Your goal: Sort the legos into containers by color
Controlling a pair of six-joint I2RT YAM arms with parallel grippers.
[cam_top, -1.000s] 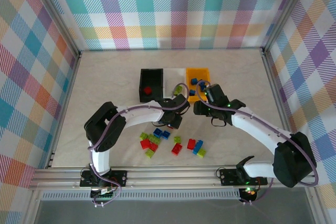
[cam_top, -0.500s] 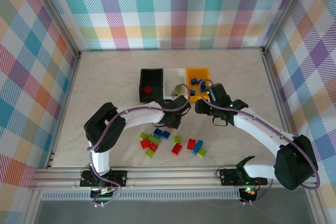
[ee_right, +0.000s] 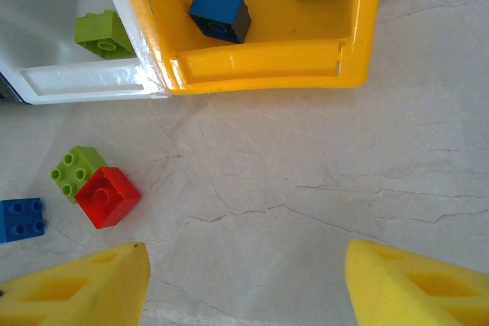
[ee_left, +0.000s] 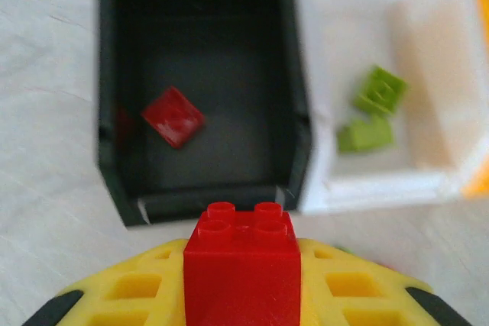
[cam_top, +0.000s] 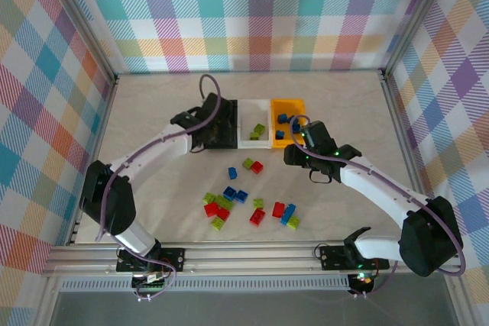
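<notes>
- The left tool [ee_left: 241, 299] is clamped on a red brick [ee_left: 241, 257], studs up, just short of the near wall of the black bin [ee_left: 206, 198].
- A lone red brick [ee_left: 173, 116] lies askew on that bin's floor. The white bin [ee_left: 382, 185] touches its right wall and holds two green bricks [ee_left: 380, 91].
- The step in hand looks like the drop: red goes with red.
- To do it well, carry the brick forward until it is fully past the near wall and over the bare middle of the floor.
- Keep it off the right wall, so a bounce cannot send it into the white bin.
- Lower it inside the rim before letting go. A low release should land it flat instead of skipping out.
- Open wide and lift straight up, so neither finger drags the brick or tips the light bin.
- The right tool [ee_right: 244, 280] stands open with nothing between its fingers. It hangs above bare worktop [cam_top: 344, 112], just on the near side of the orange bin [ee_right: 260, 66], which holds blue bricks [ee_right: 220, 13].
- The loose bricks [cam_top: 229, 204] wait on the worktop between the arm bases and the bins, some close to the bins.
</notes>
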